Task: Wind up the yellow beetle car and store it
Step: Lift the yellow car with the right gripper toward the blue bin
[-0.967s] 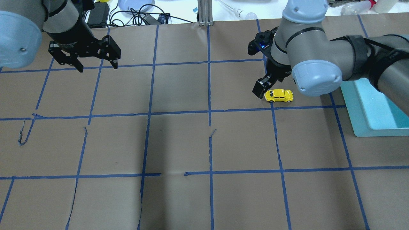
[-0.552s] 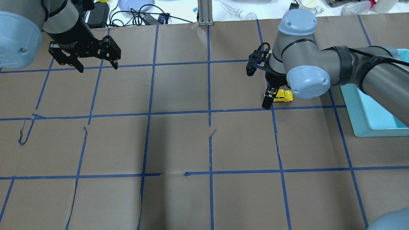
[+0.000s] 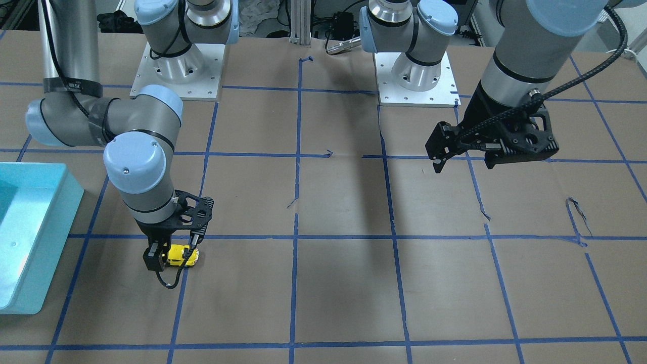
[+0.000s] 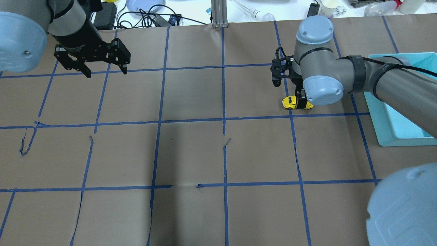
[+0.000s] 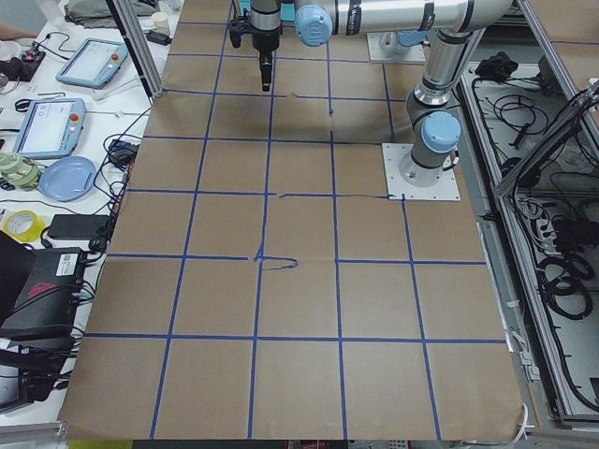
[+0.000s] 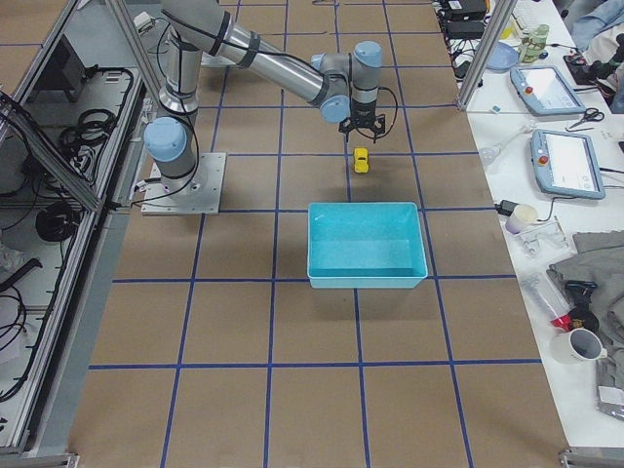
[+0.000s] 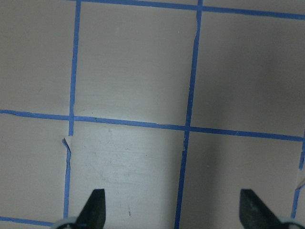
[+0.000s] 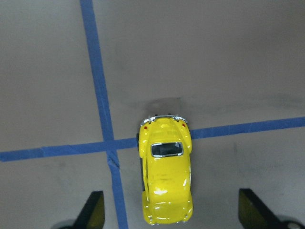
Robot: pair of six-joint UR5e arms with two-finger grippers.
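The yellow beetle car (image 4: 289, 101) stands on its wheels on the brown paper at a blue tape crossing, right of the table's middle. My right gripper (image 4: 300, 102) points straight down over it and is open. In the right wrist view the yellow beetle car (image 8: 167, 183) lies between the two fingertips (image 8: 95, 210), which do not touch it. The front-facing view shows the same right gripper (image 3: 173, 254) straddling the yellow beetle car (image 3: 181, 255). My left gripper (image 4: 106, 70) hangs open and empty above the far left of the table, also seen as the left gripper (image 7: 172, 210).
A teal bin (image 4: 379, 112) stands just right of the car at the table's right edge, and the same bin (image 6: 366, 273) looks empty from the right side. Cables and a blue plate (image 4: 143, 5) lie beyond the far edge.
My right gripper has turned and come down from beside the car's left end until its fingers straddle the car. The car has stayed put. The left gripper has barely shifted.
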